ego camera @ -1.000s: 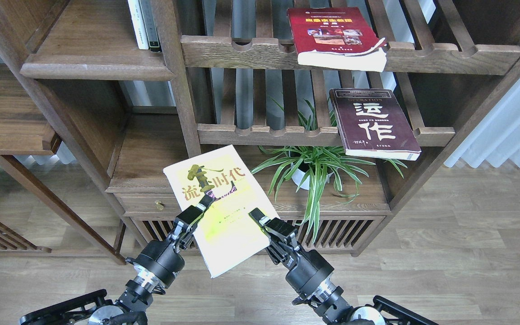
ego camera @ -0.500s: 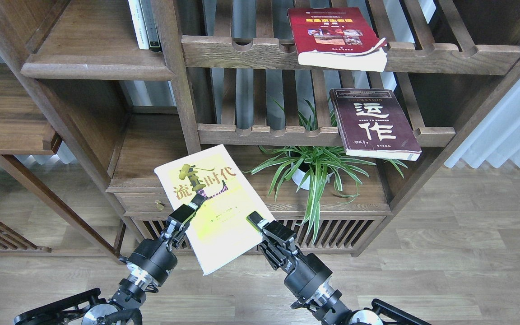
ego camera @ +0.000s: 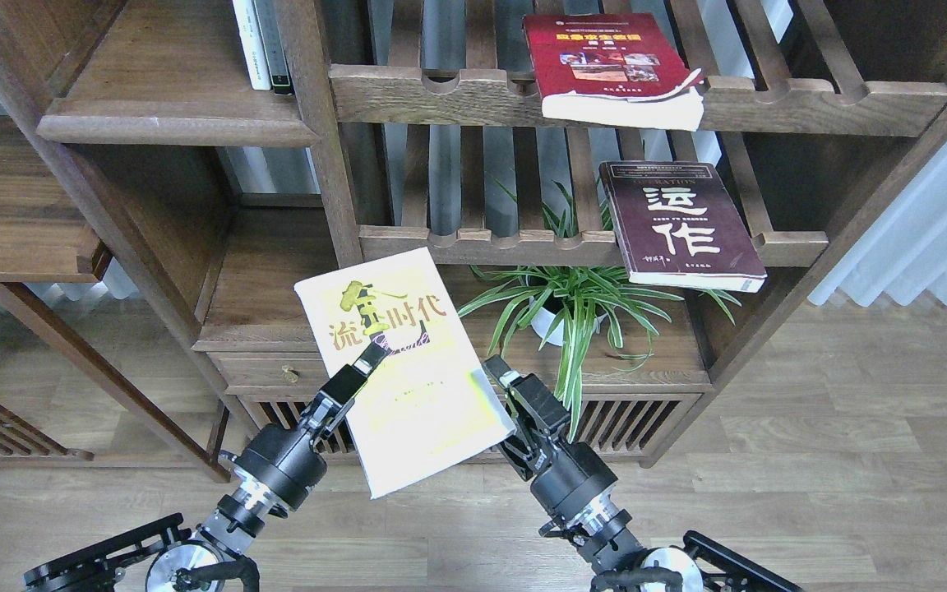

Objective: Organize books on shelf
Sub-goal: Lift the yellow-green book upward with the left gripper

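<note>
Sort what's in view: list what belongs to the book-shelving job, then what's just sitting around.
Job: yellow-green book, held by left claw; maroon book; red book; solid shelf.

Sitting around: potted plant; slim upright volumes; slatted racks.

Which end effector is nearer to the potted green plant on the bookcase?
The right end effector: it sits just left of the plant's drooping leaves. The left end effector is farther left, on the yellow-green book.

Single head view, angled forward and down, near the bookcase [ego camera: 334, 164], wooden floor [ego camera: 852, 460] below
</note>
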Controlling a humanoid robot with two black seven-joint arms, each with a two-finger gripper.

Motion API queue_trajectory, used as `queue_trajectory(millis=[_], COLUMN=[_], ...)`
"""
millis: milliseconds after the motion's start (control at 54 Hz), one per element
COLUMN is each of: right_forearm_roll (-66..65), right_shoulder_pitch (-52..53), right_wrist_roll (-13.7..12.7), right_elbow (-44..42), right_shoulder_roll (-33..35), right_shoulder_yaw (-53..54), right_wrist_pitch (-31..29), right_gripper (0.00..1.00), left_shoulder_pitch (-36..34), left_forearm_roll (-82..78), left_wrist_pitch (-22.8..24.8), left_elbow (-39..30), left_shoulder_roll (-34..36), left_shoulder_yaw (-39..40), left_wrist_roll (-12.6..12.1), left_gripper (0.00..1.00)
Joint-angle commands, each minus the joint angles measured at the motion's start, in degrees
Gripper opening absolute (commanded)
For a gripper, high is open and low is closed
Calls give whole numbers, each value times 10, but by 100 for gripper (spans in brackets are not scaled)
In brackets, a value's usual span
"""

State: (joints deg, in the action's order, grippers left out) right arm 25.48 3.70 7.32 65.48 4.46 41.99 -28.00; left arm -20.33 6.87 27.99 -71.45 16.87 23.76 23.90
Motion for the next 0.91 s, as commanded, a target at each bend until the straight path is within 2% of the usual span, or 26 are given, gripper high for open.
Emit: queue_trajectory(millis=[0,37,56,74,130,222,463,629,833,889], right_forearm_roll=[-1,-1,-1,-1,-1,-1,-1,-2,-2,-2], right_shoulder_pitch=[1,3,5,5,5,11,25,31,32,32], right_wrist_roll=[0,0,0,0,0,0,0,0,0,0], right_elbow=[-3,-4,-6,-7,-11,-22,-40,-44,-46,-46], right_shoulder_roll=[-2,-3,-3,-4,-6,-7,-14,-14,-14,-14], right_shoulder_yaw=[5,6,6,6,6,6,5,5,5,6], right_wrist_pitch=[0,0,0,0,0,0,0,0,0,0], right_gripper=[90,90,90,90,90,90,90,90,90,90], left_shoulder_pitch=[19,24,34,38,46,53,53,53,49,49], left_forearm_roll=[-22,-24,-27,-27,-28,-30,-39,-45,-49,-49], left_wrist_pitch=[0,0,0,0,0,0,0,0,0,0], left_elbow=[-1,-1,-3,-4,-7,-12,-40,-76,-76,-76], left_shoulder_roll=[3,4,4,4,2,-2,-4,-14,-26,-34], left_shoulder_yaw=[19,27,45,50,66,94,147,169,211,227], left_wrist_roll=[-35,-51,-98,-109,-133,-160,-193,-199,-205,-213], left_gripper=[0,0,0,0,0,0,0,0,0,0])
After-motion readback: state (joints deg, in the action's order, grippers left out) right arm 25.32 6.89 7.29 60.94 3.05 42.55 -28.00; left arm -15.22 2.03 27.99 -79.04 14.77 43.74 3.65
